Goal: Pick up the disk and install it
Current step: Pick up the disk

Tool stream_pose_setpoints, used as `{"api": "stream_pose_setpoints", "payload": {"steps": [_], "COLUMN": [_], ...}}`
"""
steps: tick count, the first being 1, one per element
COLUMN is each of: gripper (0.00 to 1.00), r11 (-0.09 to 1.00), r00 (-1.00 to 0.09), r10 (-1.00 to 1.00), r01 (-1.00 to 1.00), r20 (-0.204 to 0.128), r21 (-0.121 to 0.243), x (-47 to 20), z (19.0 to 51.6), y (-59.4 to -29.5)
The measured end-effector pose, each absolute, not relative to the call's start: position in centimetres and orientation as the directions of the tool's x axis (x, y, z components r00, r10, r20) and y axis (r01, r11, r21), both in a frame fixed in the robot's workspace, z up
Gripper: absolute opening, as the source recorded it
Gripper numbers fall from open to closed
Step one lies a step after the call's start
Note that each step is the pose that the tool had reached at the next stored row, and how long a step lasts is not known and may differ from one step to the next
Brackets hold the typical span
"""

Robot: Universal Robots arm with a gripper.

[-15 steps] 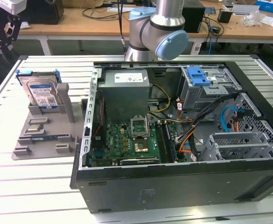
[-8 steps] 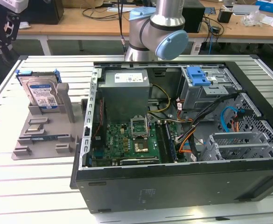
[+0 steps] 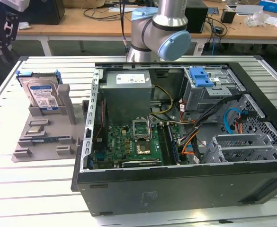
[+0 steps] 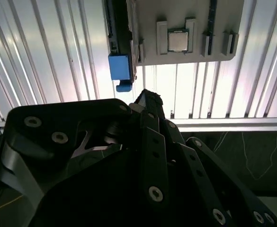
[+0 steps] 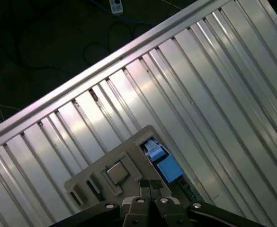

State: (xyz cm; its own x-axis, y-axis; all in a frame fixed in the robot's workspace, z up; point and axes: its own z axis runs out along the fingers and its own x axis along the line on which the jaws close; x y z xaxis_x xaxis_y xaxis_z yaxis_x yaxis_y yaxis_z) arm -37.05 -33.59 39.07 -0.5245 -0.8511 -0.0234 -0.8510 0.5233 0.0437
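Silver disk (image 3: 42, 94) stands on edge in a grey holder (image 3: 43, 142) on the counter (image 3: 24, 198). It sits to the exterior view's left of the open computer case (image 3: 176, 189), label toward the camera, with nothing touching it. Hand (image 3: 2, 26) hangs high above, off to the exterior view's left of the disk, well apart. Fingers (image 5: 144, 187) are pressed together, grasping nothing. In both wrist views the disk's blue rail (image 4: 120, 68) lies below and just past the fingertips. Its narrow top edge runs lengthwise away from the hand.

Silver disk (image 3: 42, 96) with blue-and-white label and blue rails, grey holder (image 3: 48, 137), pale ribbed bench (image 3: 34, 189), black gripper (image 4: 147, 98), green board (image 3: 129, 142).
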Motion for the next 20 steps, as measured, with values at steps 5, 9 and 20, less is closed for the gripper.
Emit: {"api": "stream_pose_setpoints", "payload": {"steps": [5, 9, 20], "gripper": [0.11, 0.11, 0.11], "r11": [0.452, 0.393, 0.247], "r00": [-0.453, -0.394, -0.248], "r10": [-0.891, -0.919, -0.968], "r01": [-0.891, -0.919, -0.968], "r20": [-0.023, -0.023, -0.023], "r21": [0.044, 0.044, 0.044], "x": [-37.05, -37.05, -37.05], "z": [39.07, 39.08, 39.08], "y": [-33.59, -33.59, -33.59]}}
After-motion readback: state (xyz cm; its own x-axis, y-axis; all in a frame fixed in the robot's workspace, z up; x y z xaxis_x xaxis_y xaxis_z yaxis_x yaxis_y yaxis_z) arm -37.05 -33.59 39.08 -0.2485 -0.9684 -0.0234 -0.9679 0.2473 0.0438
